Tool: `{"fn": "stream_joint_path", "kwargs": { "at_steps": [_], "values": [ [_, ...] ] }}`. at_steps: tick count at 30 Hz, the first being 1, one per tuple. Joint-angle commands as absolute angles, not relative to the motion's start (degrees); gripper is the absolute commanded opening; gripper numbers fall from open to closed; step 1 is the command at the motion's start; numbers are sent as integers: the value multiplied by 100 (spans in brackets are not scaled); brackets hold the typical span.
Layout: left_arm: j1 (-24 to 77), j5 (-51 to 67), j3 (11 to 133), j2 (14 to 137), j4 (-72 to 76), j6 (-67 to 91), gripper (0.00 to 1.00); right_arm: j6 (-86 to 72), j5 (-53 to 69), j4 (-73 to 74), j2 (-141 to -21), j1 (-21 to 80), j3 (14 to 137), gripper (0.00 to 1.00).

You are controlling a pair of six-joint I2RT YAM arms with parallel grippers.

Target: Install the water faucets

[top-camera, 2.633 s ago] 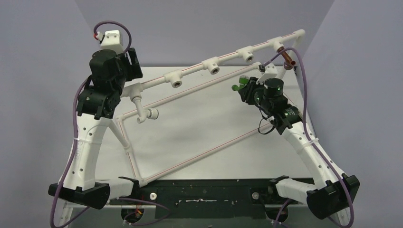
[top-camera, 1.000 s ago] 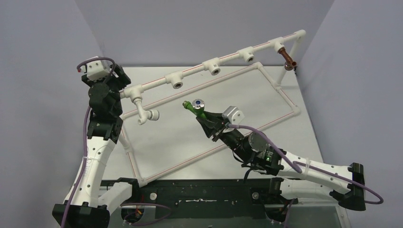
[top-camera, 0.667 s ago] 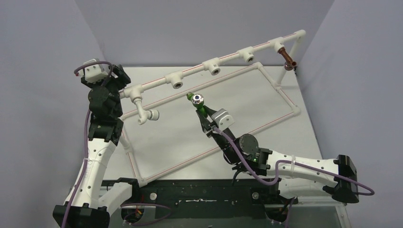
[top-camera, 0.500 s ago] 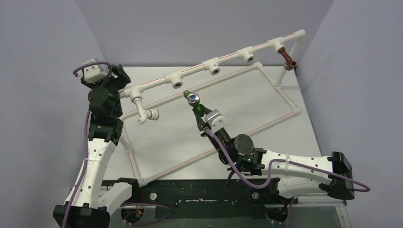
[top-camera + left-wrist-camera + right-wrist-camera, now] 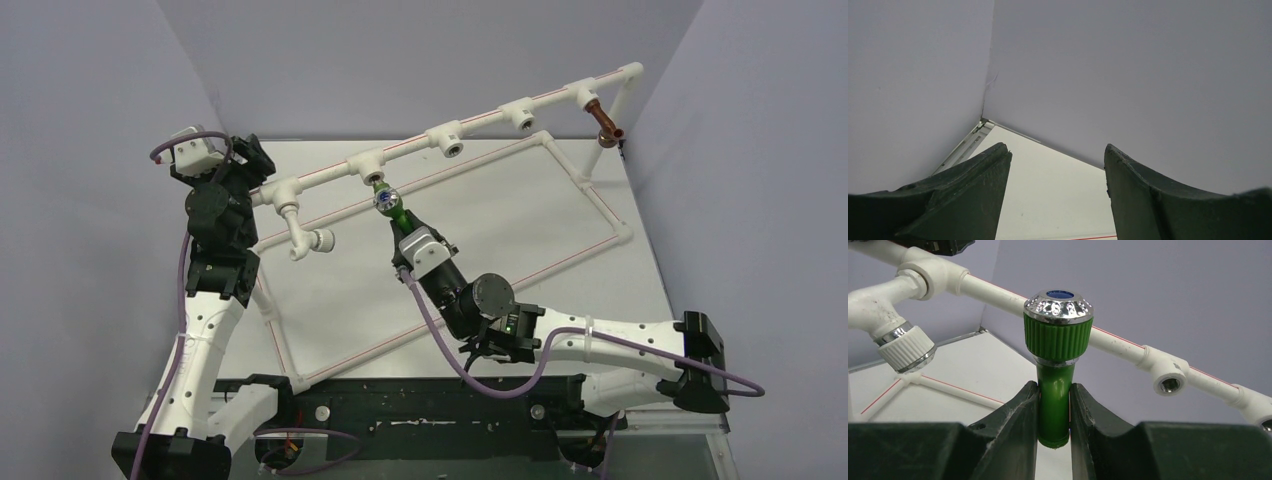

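My right gripper [image 5: 402, 224] [image 5: 1054, 388] is shut on the stem of the bright green faucet [image 5: 386, 203] [image 5: 1057, 340]. Its silver-rimmed knob points up and away. In the top view the faucet's end lies just below the leftmost open tee socket [image 5: 367, 164] of the white pipe frame's upper rail; I cannot tell whether they touch. The reddish-brown faucet [image 5: 606, 121] hangs from the rail's far right fitting. My left gripper [image 5: 258, 163] [image 5: 1055, 150] is open and holds nothing, beside the rail's left end.
A white tap [image 5: 307, 241] [image 5: 904, 346] hangs from the tee near the rail's left end. Two more open tee sockets [image 5: 447, 138] [image 5: 520, 114] sit along the rail. The frame's lower rectangle of pipes [image 5: 440, 320] lies on the table. Grey walls close in on three sides.
My right arm has swung left from the far right corner, carrying the green faucet up to the leftmost open tee socket. My left arm drew back to the left earlier and has since held still.
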State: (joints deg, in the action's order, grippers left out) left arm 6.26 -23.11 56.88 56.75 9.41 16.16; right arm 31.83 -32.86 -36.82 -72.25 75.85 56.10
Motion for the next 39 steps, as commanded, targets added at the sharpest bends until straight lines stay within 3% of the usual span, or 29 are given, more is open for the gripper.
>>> {"fn": "stream_joint_path", "kwargs": {
  "at_steps": [1, 14, 39],
  "values": [
    [650, -2080, 5141, 6006, -705, 1670, 66, 3781, -3290, -3620, -7345, 7642, 6024, 0],
    [649, -1989, 5110, 6001, -695, 1662, 66, 4748, -3309, -3735, -7677, 7638, 6051, 0],
    [646, -1966, 5080, 5964, -713, 1599, 66, 4294, -2941, -3965, -7745, 7222, 6139, 0]
  ]
}}
